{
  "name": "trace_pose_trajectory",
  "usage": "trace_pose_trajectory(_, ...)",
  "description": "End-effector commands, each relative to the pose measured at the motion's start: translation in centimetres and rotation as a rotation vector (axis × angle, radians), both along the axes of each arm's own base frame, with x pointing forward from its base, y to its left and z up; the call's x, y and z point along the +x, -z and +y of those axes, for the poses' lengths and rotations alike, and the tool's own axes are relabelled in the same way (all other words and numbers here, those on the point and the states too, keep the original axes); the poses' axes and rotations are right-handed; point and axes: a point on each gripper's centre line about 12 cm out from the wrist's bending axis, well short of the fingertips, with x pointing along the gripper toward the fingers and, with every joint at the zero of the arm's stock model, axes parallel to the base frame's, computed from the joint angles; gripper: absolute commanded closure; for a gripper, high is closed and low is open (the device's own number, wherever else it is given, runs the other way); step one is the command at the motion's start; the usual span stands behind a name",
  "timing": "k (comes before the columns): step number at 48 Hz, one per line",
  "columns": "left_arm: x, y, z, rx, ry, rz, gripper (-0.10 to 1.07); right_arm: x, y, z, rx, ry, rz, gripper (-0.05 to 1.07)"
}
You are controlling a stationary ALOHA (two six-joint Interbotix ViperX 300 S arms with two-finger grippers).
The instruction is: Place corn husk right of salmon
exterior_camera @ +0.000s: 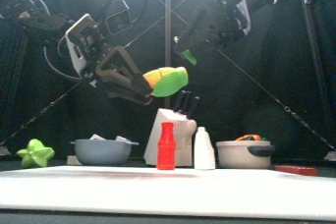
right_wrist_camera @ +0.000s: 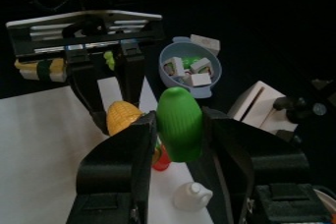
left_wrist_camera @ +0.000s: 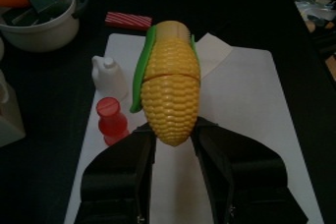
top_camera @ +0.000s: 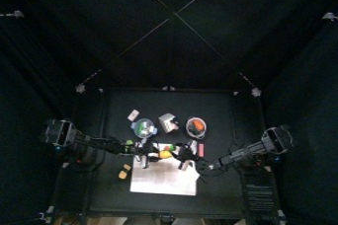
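A yellow corn cob (left_wrist_camera: 172, 90) with a green husk (left_wrist_camera: 141, 66) along one side hangs in the air over the white mat (left_wrist_camera: 256, 100). My left gripper (left_wrist_camera: 174, 138) is shut on the cob's lower end. My right gripper (right_wrist_camera: 178, 140) is shut on the green husk (right_wrist_camera: 180, 120), with the yellow cob (right_wrist_camera: 122, 118) just past it. In the front view the corn (exterior_camera: 167, 79) is held high between both arms. A flat red striped piece (left_wrist_camera: 128, 19), possibly the salmon, lies just beyond the mat's far end.
A red bottle (exterior_camera: 165, 144) and a white bottle (exterior_camera: 203, 149) stand at the mat's edge. Behind them are a grey bowl (exterior_camera: 105, 150), a white block (exterior_camera: 165, 125), an open pot (exterior_camera: 245, 153) and a green star (exterior_camera: 35, 153).
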Motion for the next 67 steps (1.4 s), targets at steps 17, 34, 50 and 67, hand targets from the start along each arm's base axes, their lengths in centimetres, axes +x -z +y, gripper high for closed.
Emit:
trace_pose_trajectory(17,0.2,-0.6,0.0,-0.002,-0.002,-0.021,0.32,-3.3,-0.8,-0.1,0.099,0.094,-0.008,0.53)
trace_pose_trajectory(34,0.2,-0.7,0.0,-0.002,-0.002,-0.024,0.32,-5.6,1.6,-0.2,0.234,0.209,0.087,0.53)
trace_pose_trajectory(50,0.1,-0.7,0.0,-0.001,-0.001,-0.023,0.32,-10.8,6.3,-0.5,0.500,0.435,0.286,0.52)
trace_pose_trajectory(67,0.2,-0.6,0.0,-0.002,-0.002,-0.021,0.32,-14.4,10.0,-0.9,0.570,0.561,0.427,0.52)
